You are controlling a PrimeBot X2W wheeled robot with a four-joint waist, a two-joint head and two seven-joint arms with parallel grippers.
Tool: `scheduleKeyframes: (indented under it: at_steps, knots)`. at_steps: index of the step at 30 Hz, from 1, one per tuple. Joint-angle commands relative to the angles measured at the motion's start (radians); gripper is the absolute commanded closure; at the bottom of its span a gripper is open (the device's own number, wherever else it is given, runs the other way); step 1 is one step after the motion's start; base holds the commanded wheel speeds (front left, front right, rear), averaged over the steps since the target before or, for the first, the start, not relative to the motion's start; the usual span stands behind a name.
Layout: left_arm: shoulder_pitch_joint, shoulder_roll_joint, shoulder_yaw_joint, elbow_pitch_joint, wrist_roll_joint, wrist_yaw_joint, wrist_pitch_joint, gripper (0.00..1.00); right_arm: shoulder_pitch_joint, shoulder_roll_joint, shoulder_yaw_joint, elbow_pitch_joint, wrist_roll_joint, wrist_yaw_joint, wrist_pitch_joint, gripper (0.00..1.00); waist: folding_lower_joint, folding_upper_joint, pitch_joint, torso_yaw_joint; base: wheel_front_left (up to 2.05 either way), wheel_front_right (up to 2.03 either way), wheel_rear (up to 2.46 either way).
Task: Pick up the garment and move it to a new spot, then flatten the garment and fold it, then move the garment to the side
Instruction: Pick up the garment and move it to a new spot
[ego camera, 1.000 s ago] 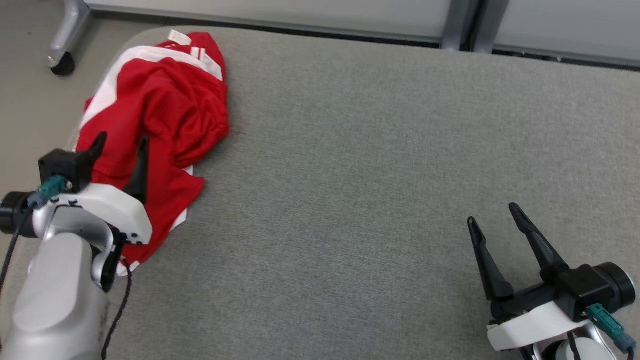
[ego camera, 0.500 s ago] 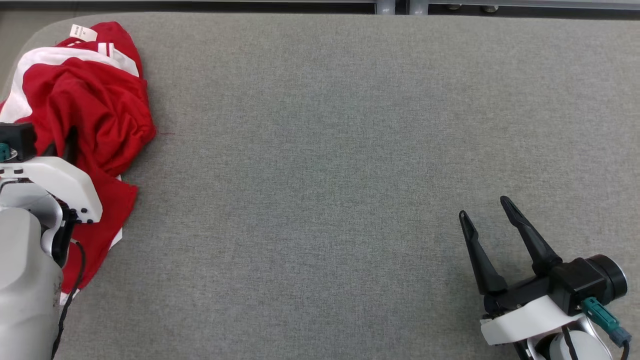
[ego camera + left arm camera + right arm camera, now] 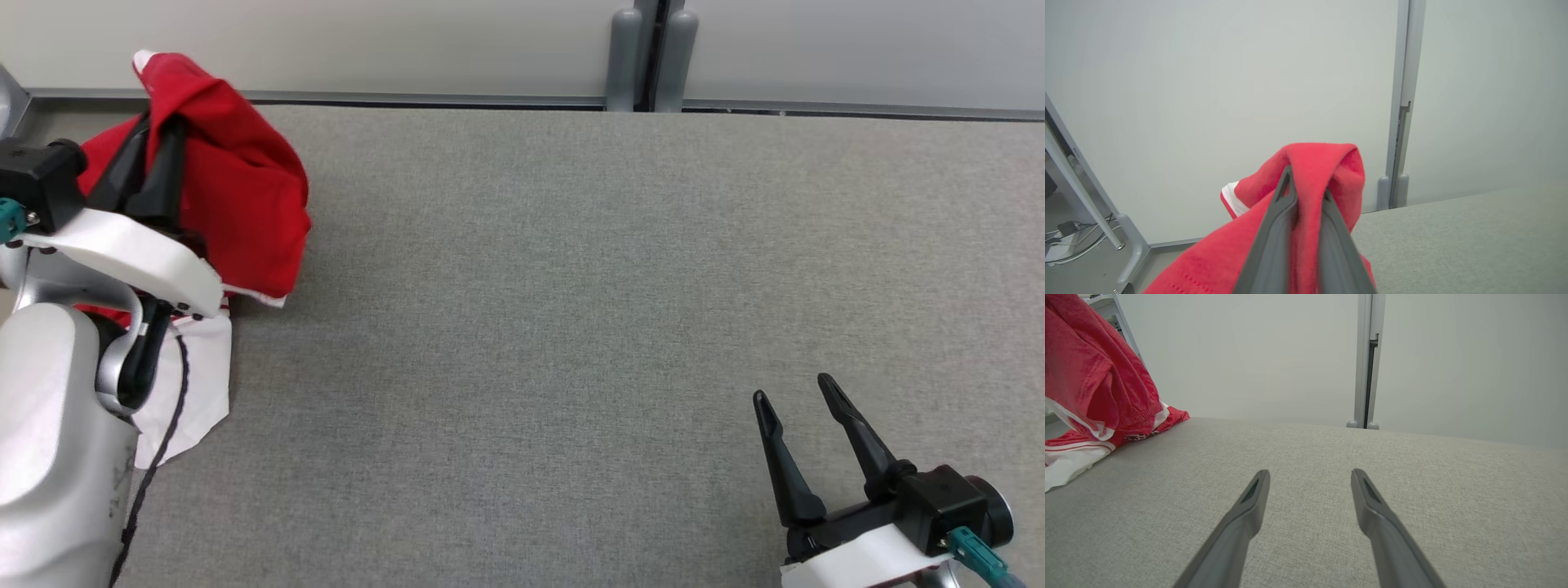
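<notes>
Start at the left edge. In the left wrist view you have a grey floor beyond the table, with a curved metal frame leg and some loose cables near it.

Your left gripper is at the far left of the table, up above the surface. Its two dark fingers are pressed nearly together on a fold of the red garment. The wrist view shows the cloth draped over both fingertips and pinched between them. The garment hangs from that grip as a bunched red mass. Its white-trimmed lower part trails onto the surface at the left edge, partly behind the pale forearm. In the right wrist view you can see red and white cloth lying on the table's left end.

To the right of the garment, the table is a flat top covered in grey woven fabric, running to a dark seam along its far edge. Behind it stands a plain pale wall, split by a pair of grey vertical posts right of centre.

At the near right, your right gripper sits low over the surface, well apart from the garment. Its fingers are spread apart and point toward the far wall. It does not touch the fabric.
</notes>
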Motion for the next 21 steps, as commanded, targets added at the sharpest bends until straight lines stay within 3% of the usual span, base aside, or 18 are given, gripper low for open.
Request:
scheduleKeyframes:
  at_steps: [1,7,12,17,21]
  knots:
    - [0.032,-0.006,-0.009,-0.1,-0.03,-0.001,0.036,1.0,0.012,0.0,-0.004,-0.002,0.007,0.0,-0.005,0.0,0.0,0.0,-0.027,-0.024,0.0,0.0,0.0]
    - [0.136,-0.062,-0.061,-0.484,-0.13,0.014,0.196,1.0,0.017,0.003,-0.005,-0.007,0.019,0.0,-0.004,0.0,0.0,0.0,-0.055,-0.1,0.0,0.0,0.0]
    - [0.197,-0.132,-0.139,-0.647,-0.198,0.038,0.294,1.0,0.011,0.003,-0.006,-0.01,0.038,0.0,-0.004,0.0,0.0,0.0,-0.058,-0.184,0.0,0.0,0.0]
    - [0.248,-0.173,-0.192,-0.624,-0.231,0.056,0.337,1.0,0.001,0.003,-0.006,-0.013,0.053,0.0,-0.004,0.0,0.0,0.0,-0.048,-0.261,0.0,0.0,0.0]
    - [0.283,-0.19,-0.199,-0.449,-0.234,0.082,0.327,1.0,0.003,0.003,-0.011,-0.013,0.072,0.0,-0.004,0.0,0.0,0.0,-0.035,-0.327,0.0,0.0,0.0]
